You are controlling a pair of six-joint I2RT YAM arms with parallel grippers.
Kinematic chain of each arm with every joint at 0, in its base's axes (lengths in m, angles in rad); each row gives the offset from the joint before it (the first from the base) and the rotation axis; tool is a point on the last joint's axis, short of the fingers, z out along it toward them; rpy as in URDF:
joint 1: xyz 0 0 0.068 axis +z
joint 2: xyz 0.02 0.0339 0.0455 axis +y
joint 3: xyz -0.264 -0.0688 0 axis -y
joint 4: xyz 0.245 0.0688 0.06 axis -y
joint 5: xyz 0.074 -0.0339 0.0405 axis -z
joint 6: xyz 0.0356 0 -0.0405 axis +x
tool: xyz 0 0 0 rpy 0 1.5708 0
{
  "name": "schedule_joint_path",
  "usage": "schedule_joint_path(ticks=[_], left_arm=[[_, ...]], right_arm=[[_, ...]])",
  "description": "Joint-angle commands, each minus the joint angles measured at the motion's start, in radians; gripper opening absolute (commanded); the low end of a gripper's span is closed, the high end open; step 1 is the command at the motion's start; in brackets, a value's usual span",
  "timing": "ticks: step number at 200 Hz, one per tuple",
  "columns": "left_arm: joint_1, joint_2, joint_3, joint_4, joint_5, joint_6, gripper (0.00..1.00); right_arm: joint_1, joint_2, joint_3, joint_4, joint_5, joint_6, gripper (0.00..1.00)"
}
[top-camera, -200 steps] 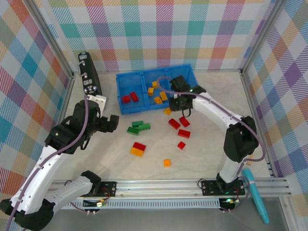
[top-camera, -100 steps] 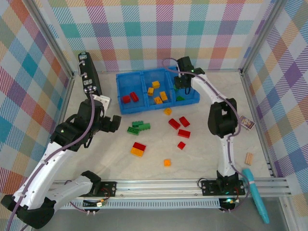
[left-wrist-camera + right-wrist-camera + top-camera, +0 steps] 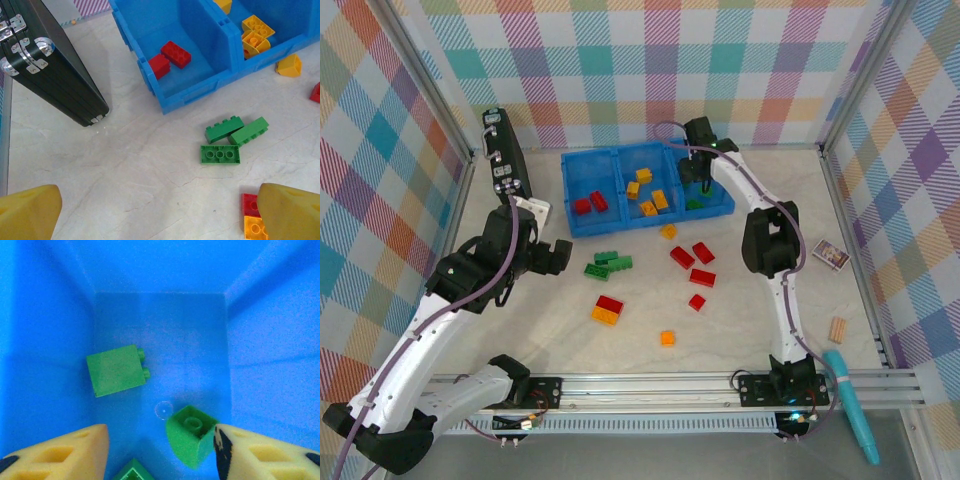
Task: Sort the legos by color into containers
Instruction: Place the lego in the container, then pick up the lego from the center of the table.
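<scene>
Right gripper (image 3: 160, 450) hangs over the containers (image 3: 620, 224), jaws open, empty; left gripper (image 3: 160, 210) is near them, jaws open.

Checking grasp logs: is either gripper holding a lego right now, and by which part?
Nothing held. Right gripper open over the bin, green brick loose beside one finger. Left gripper open, empty.

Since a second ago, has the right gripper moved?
Yes. The right gripper moved back, from the blue tray's front edge to over its right compartment.
</scene>
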Motion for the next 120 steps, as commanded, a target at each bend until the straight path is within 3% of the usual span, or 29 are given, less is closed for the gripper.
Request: schedule_joint_path(ticks=[1,31,62,92,120], left_arm=[[0.008,-0.007,0.042,-0.018,0.007,0.001,1.00],[0.008,-0.028,0.062,-0.042,0.014,-0.004,1.00],[0.008,-0.081,0.074,-0.073,0.002,-0.008,1.00],[0.008,-0.140,0.073,-0.104,-0.025,-0.013,1.00],[0.008,-0.170,0.076,-0.130,-0.032,-0.016,1.00]], right_arm=[[0.007,-0.153,-0.075,-0.003,-0.063,-0.062,0.63],[0.051,-0.349,-0.324,0.172,-0.074,-0.294,0.67],[0.090,-0.531,-0.539,0.324,-0.239,-0.498,0.72],[0.121,-0.603,-0.619,0.218,-0.630,-0.784,0.84],[0.222,-0.597,-0.647,0.136,-0.705,-0.972,0.85]])
